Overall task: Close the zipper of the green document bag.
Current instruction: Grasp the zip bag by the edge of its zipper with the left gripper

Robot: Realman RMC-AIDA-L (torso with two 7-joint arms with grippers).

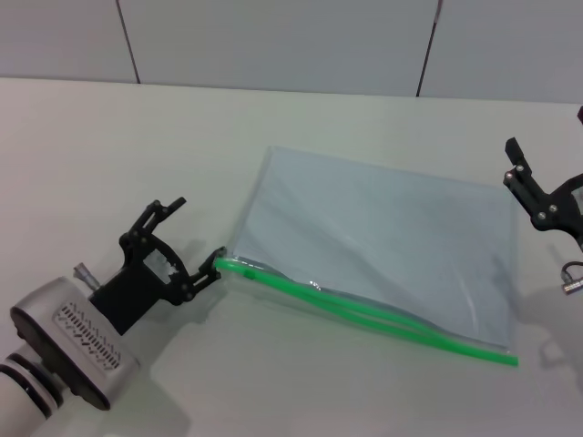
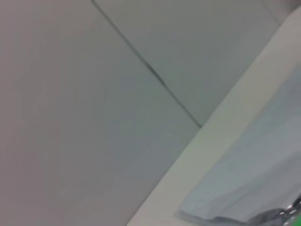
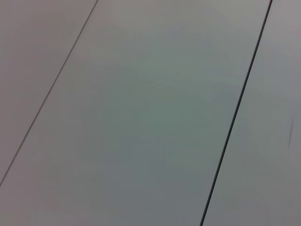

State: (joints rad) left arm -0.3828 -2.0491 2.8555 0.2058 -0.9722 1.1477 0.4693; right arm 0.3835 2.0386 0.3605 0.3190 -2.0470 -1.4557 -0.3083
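Observation:
The green document bag (image 1: 383, 237) lies flat on the table, a translucent blue-grey pouch. Its bright green zipper (image 1: 364, 312) runs along the near edge, and the two strips stand apart over the middle stretch. I cannot make out the slider. My left gripper (image 1: 195, 231) is open just left of the bag, its nearer fingertip (image 1: 215, 258) almost at the zipper's left end, with nothing between the fingers. The left wrist view catches a corner of the bag (image 2: 249, 183). My right gripper (image 1: 539, 195) hangs at the right edge of the head view, apart from the bag.
The pale table (image 1: 109, 137) runs back to a grey panelled wall (image 1: 273, 41). The right wrist view shows only wall panels (image 3: 150, 113) with dark seams.

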